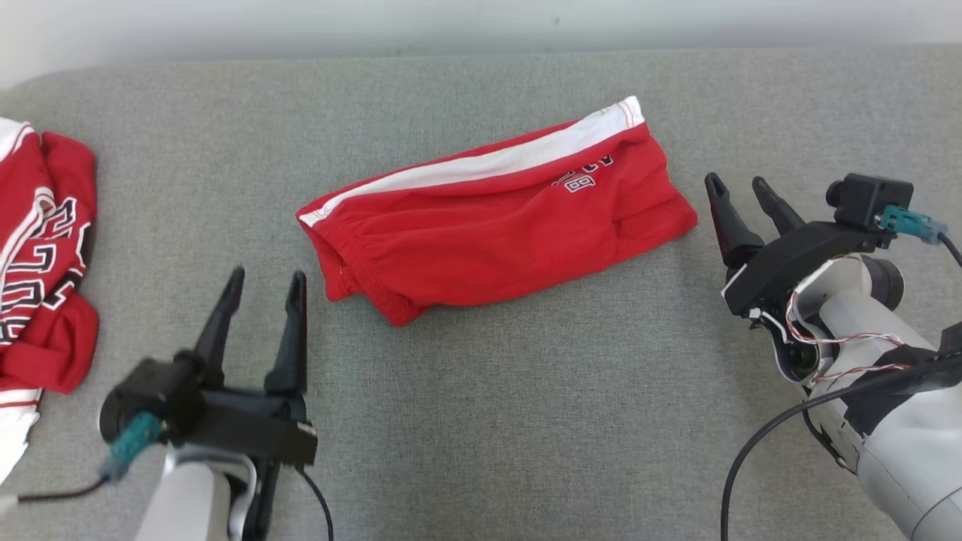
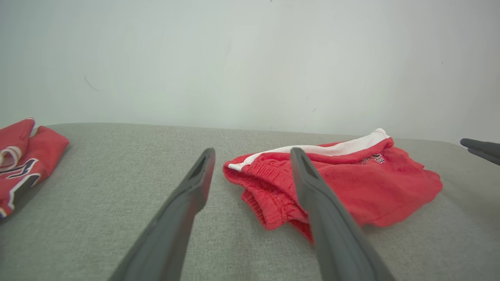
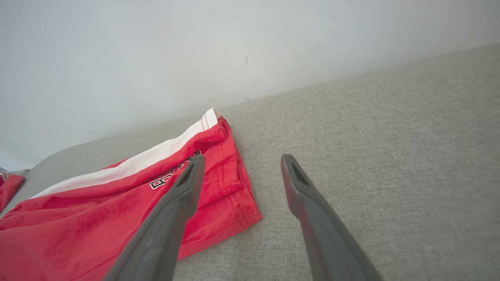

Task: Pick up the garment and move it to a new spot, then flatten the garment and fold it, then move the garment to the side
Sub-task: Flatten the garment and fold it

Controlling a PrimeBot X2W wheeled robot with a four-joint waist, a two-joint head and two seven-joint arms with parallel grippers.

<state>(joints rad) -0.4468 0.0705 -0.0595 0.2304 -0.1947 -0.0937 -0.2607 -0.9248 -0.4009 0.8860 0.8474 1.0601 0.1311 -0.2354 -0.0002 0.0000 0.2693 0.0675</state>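
The garment (image 1: 496, 225) is a pair of red shorts with a white side stripe and a small printed logo. It lies folded and slanted in the middle of the grey cushion (image 1: 526, 421), waistband end toward my left gripper. My left gripper (image 1: 267, 278) stands open just left of that waistband end, nothing between its fingers; the left wrist view shows the garment (image 2: 375, 187) beyond its right finger. My right gripper (image 1: 740, 184) hangs open just right of the leg hems, apart from the cloth. In the right wrist view the garment (image 3: 117, 210) lies behind its left finger and reaches into view between the fingers.
A second red garment with white and black lettering (image 1: 41, 263) lies crumpled at the cushion's left edge, also in the left wrist view (image 2: 23, 156). A pale wall (image 1: 481, 22) runs behind the cushion. Bare grey fabric lies in front of the shorts and to their right.
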